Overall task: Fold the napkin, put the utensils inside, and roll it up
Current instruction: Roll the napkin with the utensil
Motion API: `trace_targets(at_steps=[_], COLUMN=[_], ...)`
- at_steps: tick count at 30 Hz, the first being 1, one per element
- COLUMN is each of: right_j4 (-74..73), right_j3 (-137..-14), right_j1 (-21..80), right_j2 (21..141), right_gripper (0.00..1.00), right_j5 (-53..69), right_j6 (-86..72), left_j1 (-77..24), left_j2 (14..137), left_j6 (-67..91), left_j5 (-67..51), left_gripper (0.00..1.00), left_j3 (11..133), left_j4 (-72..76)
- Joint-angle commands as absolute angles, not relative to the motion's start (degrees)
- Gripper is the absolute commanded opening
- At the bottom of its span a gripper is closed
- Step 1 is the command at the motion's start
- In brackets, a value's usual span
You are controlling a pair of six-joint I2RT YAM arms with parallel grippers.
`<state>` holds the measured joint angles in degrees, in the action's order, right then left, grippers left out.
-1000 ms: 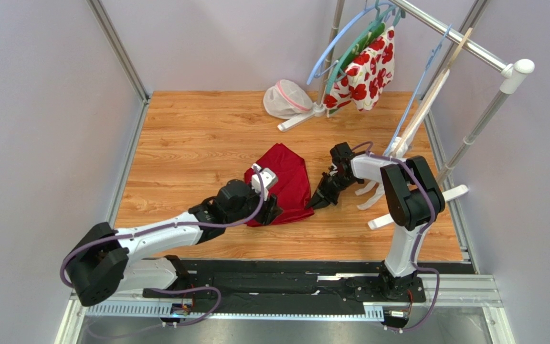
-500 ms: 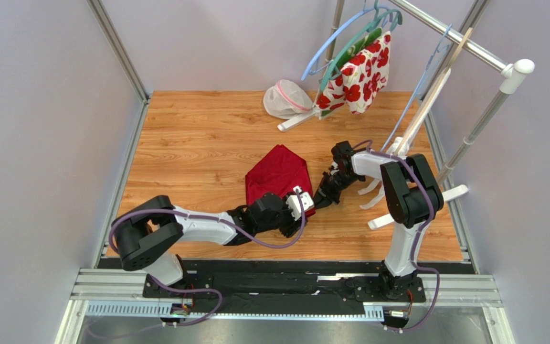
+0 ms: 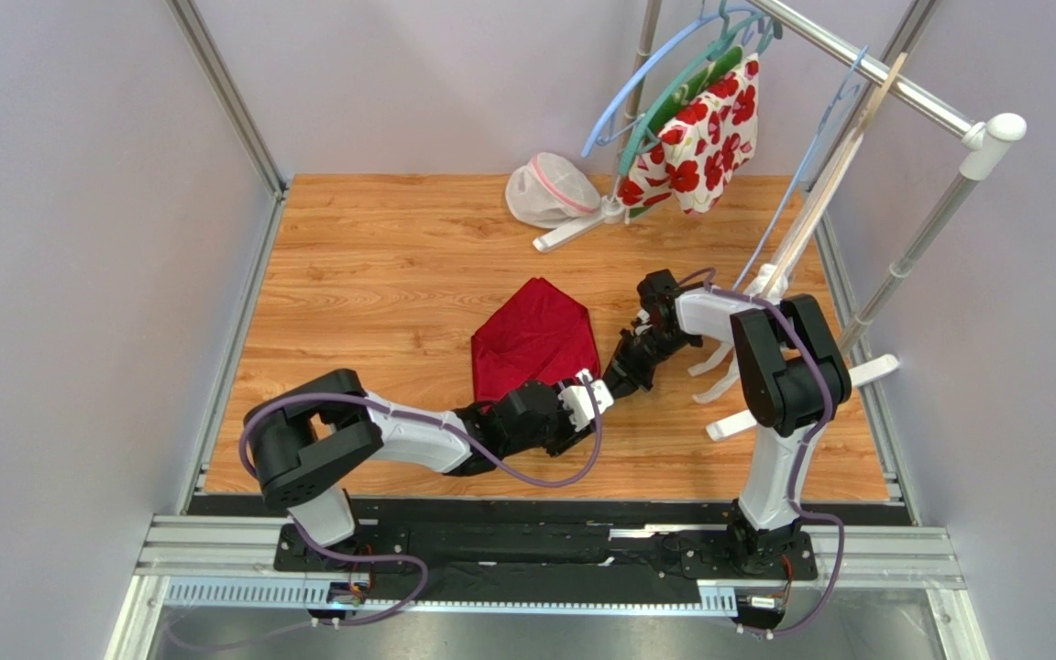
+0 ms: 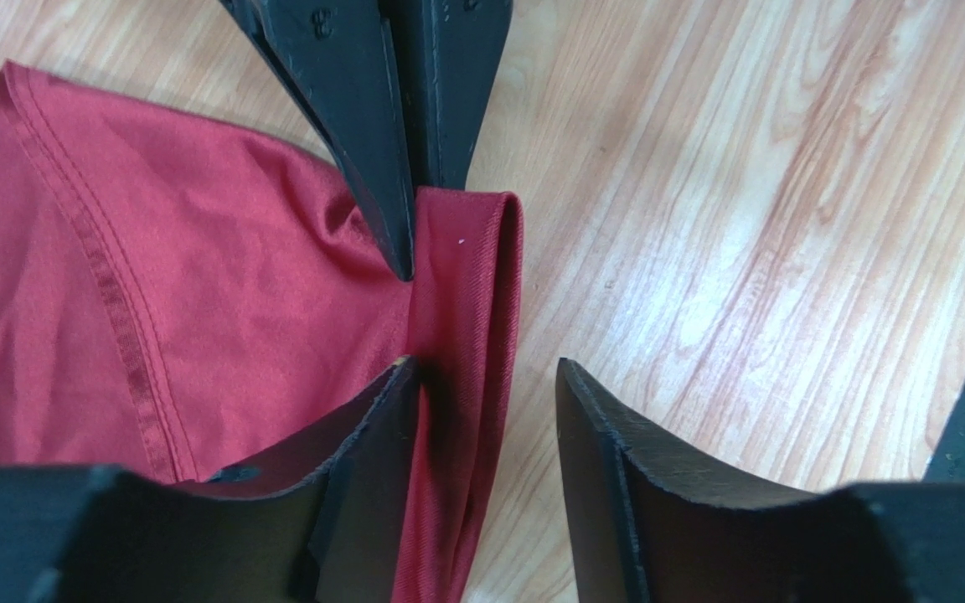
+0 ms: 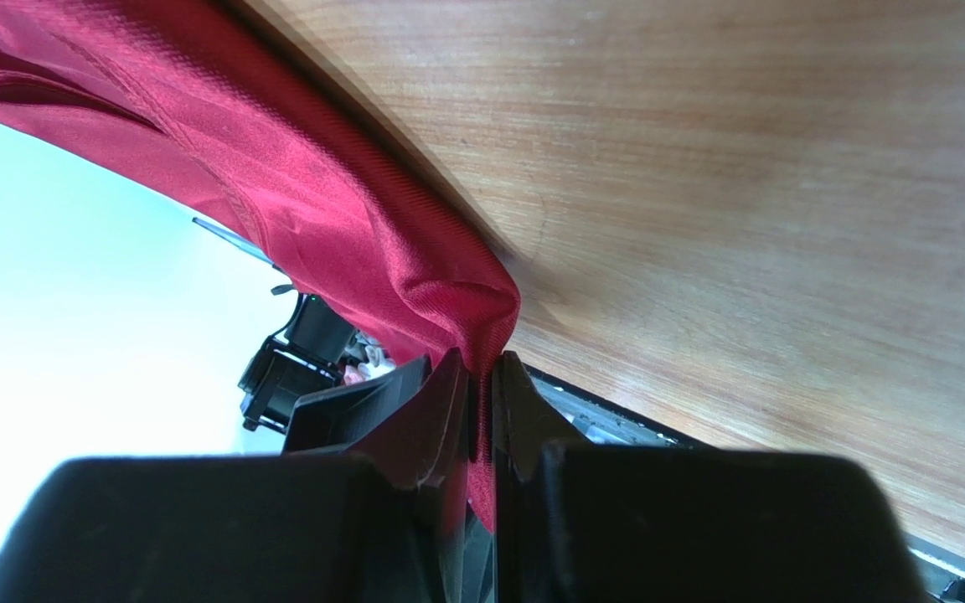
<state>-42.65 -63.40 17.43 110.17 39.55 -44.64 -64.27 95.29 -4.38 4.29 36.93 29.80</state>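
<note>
The dark red napkin (image 3: pixel 534 337) lies folded in a kite shape on the wooden table (image 3: pixel 368 275). My right gripper (image 3: pixel 619 377) is shut on its near right corner; in the right wrist view (image 5: pixel 481 364) the red cloth (image 5: pixel 324 189) is pinched between the fingers. My left gripper (image 3: pixel 589 400) is right beside it, open. In the left wrist view (image 4: pixel 485 367) the folded edge of the napkin (image 4: pixel 462 289) runs between the spread jaws, with the right gripper's fingers (image 4: pixel 362 101) just ahead. No spoon or other utensil is in view.
A clothes rack with hangers stands at the back right, holding a white cloth with red flowers (image 3: pixel 696 131). A white bundle (image 3: pixel 552 190) lies by its foot. The rack's white feet (image 3: pixel 713 369) sit close to the right arm.
My left arm swung from on top of the napkin to its near right corner, beside the right gripper. The napkin kept about the same kite shape. The right gripper barely moved.
</note>
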Motion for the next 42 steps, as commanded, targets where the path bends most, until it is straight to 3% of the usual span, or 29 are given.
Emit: trace_targets(at_steps=[1, 6, 13, 15, 18, 20, 24, 36, 42], right_j4=[-47.37, -46.32, -45.44, -44.74, -43.25, -41.75, -38.24, -18.48, -9.33], right_j3=[-60.56, -59.33, -58.62, -58.36, -57.66, -56.78, -54.24, -37.90, -31.56], right_j1=[15.38, 15.12, 15.03, 15.12, 15.12, 15.12, 15.03, 13.28, 13.18], right_j2=[112.41, 112.41, 111.10, 109.96, 107.42, 105.57, 101.79, 82.02, 70.60], right_gripper=[0.00, 0.00, 0.00, 0.00, 0.12, 0.36, 0.57, 0.62, 0.62], right_j5=[38.41, 39.73, 39.90, 39.73, 39.11, 38.24, 37.97, 35.34, 32.26], right_j6=[-48.08, -48.78, -48.96, -49.13, -49.13, -49.13, -49.83, -60.11, -56.61], left_j1=[-64.78, -64.69, -64.69, -64.16, -61.63, -60.30, -57.75, -50.54, -47.47], left_j2=[96.68, 98.00, 98.61, 97.91, 97.03, 96.59, 96.94, 97.91, 101.16], left_j6=[-5.62, -5.80, -5.19, -4.75, -2.82, -1.94, -1.58, -0.53, -0.61], left_j5=[5.71, 6.41, 5.90, 3.88, -2.62, -7.28, -13.26, -27.76, -35.32], left_gripper=[0.48, 0.38, 0.01, 0.00, 0.00, 0.00, 0.00, 0.00, 0.00], left_j3=[39.81, 40.78, 42.89, 43.41, 44.47, 45.08, 47.54, 51.23, 55.36], left_j4=[29.10, 27.69, 24.17, 22.69, 19.53, 17.94, 13.02, 4.31, -1.39])
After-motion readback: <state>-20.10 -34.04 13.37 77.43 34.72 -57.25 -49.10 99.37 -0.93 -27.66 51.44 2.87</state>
